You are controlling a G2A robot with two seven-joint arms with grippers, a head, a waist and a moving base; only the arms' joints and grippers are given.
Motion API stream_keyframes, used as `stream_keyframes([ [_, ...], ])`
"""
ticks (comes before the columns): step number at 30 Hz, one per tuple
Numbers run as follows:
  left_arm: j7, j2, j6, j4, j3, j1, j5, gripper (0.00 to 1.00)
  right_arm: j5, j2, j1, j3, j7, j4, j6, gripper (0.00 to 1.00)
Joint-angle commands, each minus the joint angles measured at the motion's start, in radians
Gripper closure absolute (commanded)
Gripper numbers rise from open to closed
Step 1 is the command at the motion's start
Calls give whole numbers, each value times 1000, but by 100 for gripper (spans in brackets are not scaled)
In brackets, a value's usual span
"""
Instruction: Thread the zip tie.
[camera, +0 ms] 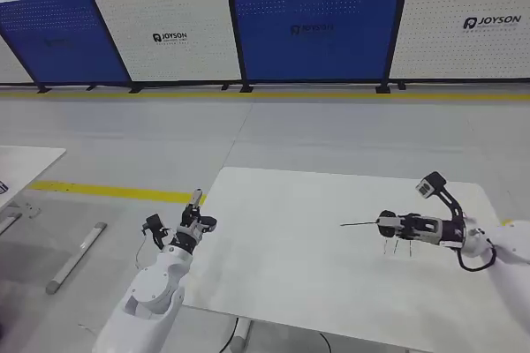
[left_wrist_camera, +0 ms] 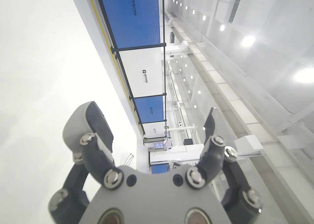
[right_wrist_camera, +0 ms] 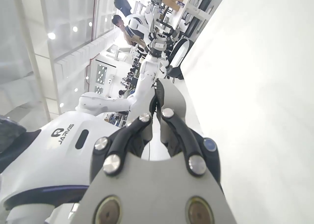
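My right gripper (camera: 387,224) hovers over the right side of the white table (camera: 291,274), shut on a thin black zip tie (camera: 358,224) that sticks out level toward the table's middle. In the right wrist view its fingers (right_wrist_camera: 159,92) are pressed together. Several more zip ties (camera: 398,248) stand upright on the table just under that gripper and appear far off in the left wrist view as the loose zip ties (left_wrist_camera: 129,158). My left gripper (camera: 195,203) stands at the table's left edge, pointing away from me, open and empty, with its pads (left_wrist_camera: 99,124) wide apart.
Blue and white partition panels (camera: 314,40) line the back of the floor behind a yellow line. Another white table (camera: 13,172) stands at the far left. A grey bar (camera: 75,258) lies on the floor left of the table.
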Motion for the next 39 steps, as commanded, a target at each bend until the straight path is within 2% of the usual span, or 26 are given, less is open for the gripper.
stream_keyframes([
  [1,0,0,0,0,0,0,0,0,-3,-32,41,-51,-30,47,0,100],
  [3,0,0,0,0,0,0,0,0,9,-51,61,-76,-34,85,0,100],
  [20,-1,0,0,0,1,-1,-1,0,9,-51,61,-76,-34,85,0,100],
  [22,-17,-3,21,-5,23,-3,-15,0,9,-51,61,-76,-34,85,0,100],
  [25,-73,-6,63,-39,41,9,-76,0,9,-51,61,-76,-34,85,0,100],
  [27,-155,-4,141,-63,55,18,-130,0,9,-51,61,-76,-34,85,0,100],
  [28,-171,-3,163,-77,55,16,-130,0,9,-51,61,-76,-34,85,0,100],
  [31,-167,-9,169,-97,112,9,-125,0,9,-51,61,-76,-34,85,0,100],
  [34,-132,-19,178,-88,172,-30,-156,0,9,-51,61,-76,-34,85,0,100],
  [35,-113,-22,172,-81,182,-44,-162,0,9,-51,61,-76,-34,85,0,100],
  [39,-113,-22,172,-81,182,-44,-162,0,9,-51,61,-76,-34,85,0,100],
])
